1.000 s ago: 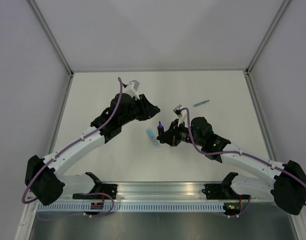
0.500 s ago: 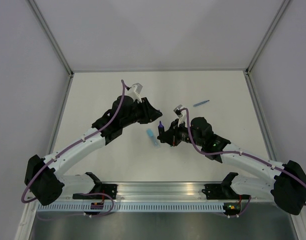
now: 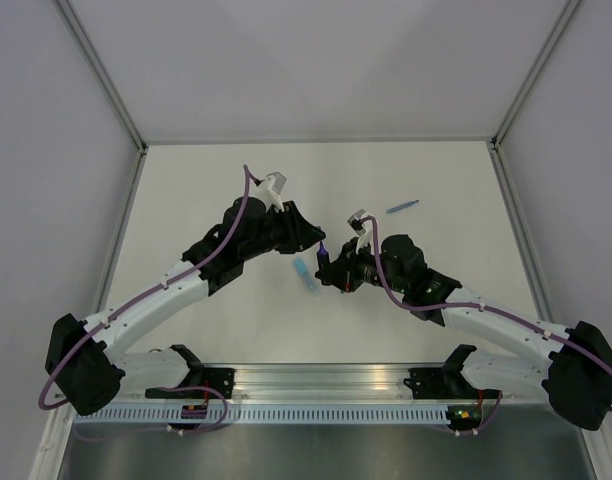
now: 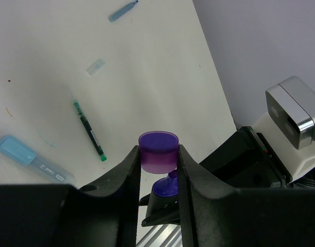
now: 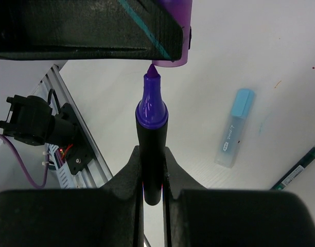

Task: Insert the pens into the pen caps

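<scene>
Near the middle of the top view the two grippers meet above the white table (image 3: 206, 190). The left gripper (image 4: 158, 160) has its jaws narrowed onto the purple cap (image 4: 158, 149), which sits pinched between the fingertips in the centre of the left wrist frame. The right gripper (image 5: 151, 154) has its jaws closed tight on the black barrel of the stubby marker (image 5: 152, 135), which stands upright in the middle of the right wrist frame with its purple tip pointing up. That tip lies just at the cap's open rim, slightly to the rim's left. Whether it has entered cannot be told.

On the table, the light-blue highlighter (image 5: 233, 128) lies at the right of the right wrist frame. The thin dark pen (image 4: 89, 131) lies left of centre in the left wrist frame. The light-blue cap (image 4: 95, 67) lies above it, and the thin blue pen (image 4: 123, 11) is near the top edge.
</scene>
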